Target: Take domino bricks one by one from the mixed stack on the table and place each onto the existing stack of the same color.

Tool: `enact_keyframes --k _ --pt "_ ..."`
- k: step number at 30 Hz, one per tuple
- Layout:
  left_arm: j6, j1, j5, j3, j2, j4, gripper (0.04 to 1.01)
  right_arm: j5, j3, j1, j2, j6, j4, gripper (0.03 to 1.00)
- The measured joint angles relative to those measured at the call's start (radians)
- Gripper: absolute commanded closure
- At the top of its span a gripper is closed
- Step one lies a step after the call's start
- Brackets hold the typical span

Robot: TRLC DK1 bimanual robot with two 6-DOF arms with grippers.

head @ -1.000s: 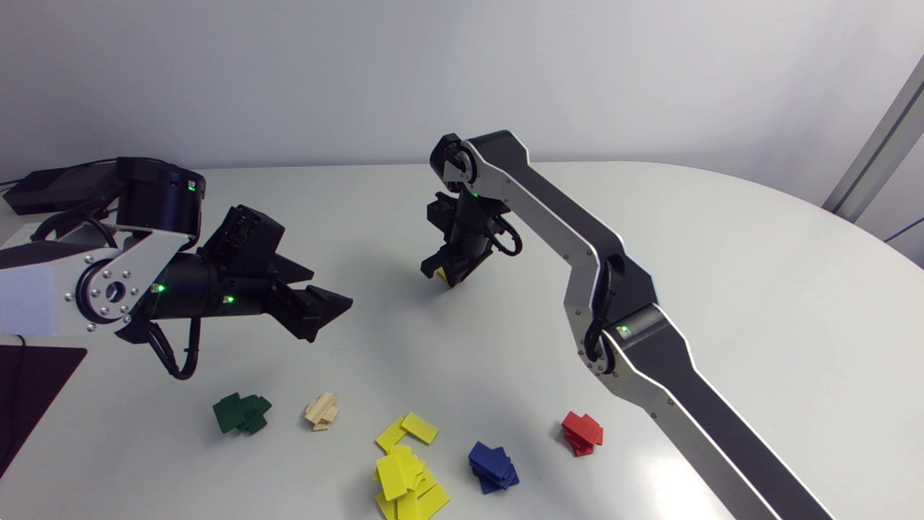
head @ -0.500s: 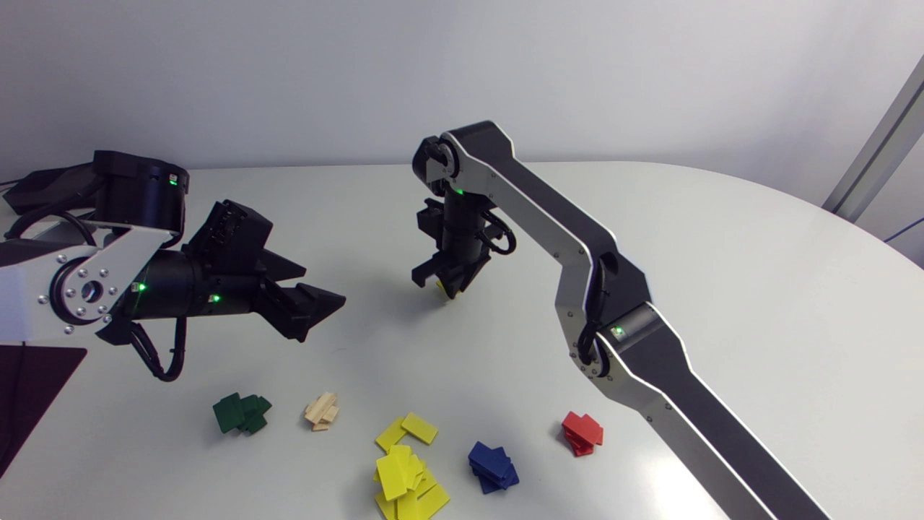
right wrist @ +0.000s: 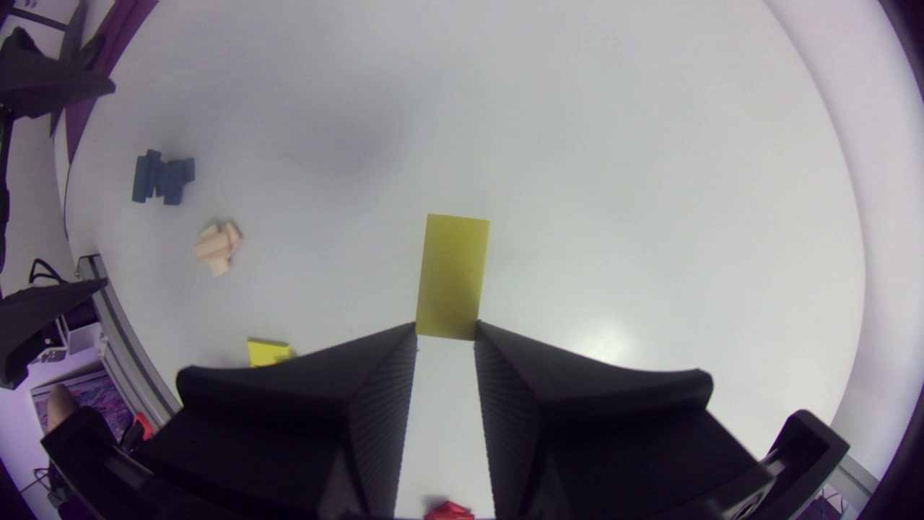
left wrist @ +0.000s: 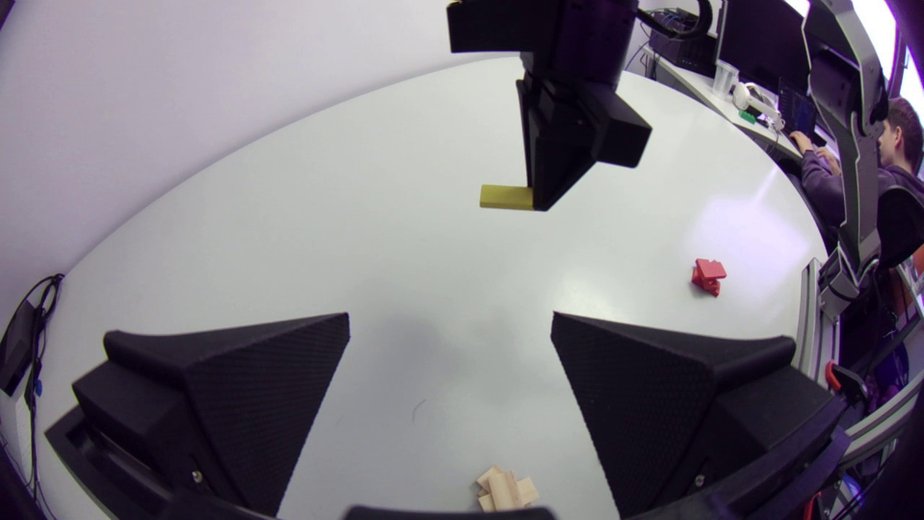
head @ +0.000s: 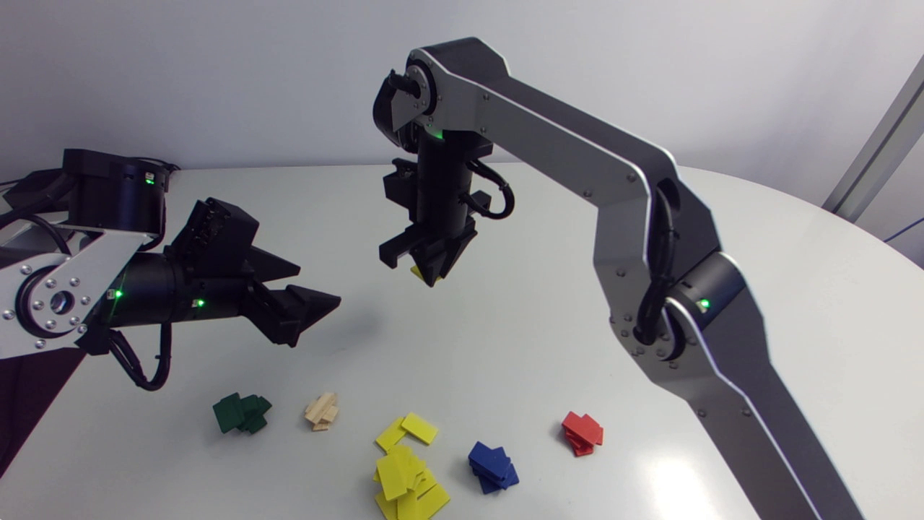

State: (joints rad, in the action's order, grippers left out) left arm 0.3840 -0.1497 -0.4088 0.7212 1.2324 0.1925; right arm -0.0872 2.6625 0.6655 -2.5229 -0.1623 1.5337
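Yellow domino brick (right wrist: 452, 274) hangs pinched by one end in the right gripper (right wrist: 446, 331), held above the table's (head: 548, 339) middle. The left gripper (left wrist: 449, 321) hovers spread apart. Yellow stack (head: 406, 480) lies by the near edge.

The white table (head: 758, 253) bears a row of separate heaps. They are a green stack (head: 241, 413), wooden stack (head: 321, 412), yellow pile (head: 406, 473), blue stack (head: 493, 466) and red stack (head: 582, 432).

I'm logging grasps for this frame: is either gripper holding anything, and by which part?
The right gripper pinches a yellow domino brick at one short end; the rest sticks out ahead. The left gripper is open, holding nothing.
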Motion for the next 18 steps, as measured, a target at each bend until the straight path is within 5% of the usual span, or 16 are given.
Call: enact_keyframes --k 6,18 --pt "0.002 0.0 -0.003 -0.015 -0.002 0.001 0.049 -0.017 -0.364 0.052 0.182 0.011 -0.157 0.928" --pt "0.05 0.0 -0.015 -0.066 0.005 -0.021 0.049 -0.018 -0.731 0.121 0.414 0.039 -0.313 0.928"
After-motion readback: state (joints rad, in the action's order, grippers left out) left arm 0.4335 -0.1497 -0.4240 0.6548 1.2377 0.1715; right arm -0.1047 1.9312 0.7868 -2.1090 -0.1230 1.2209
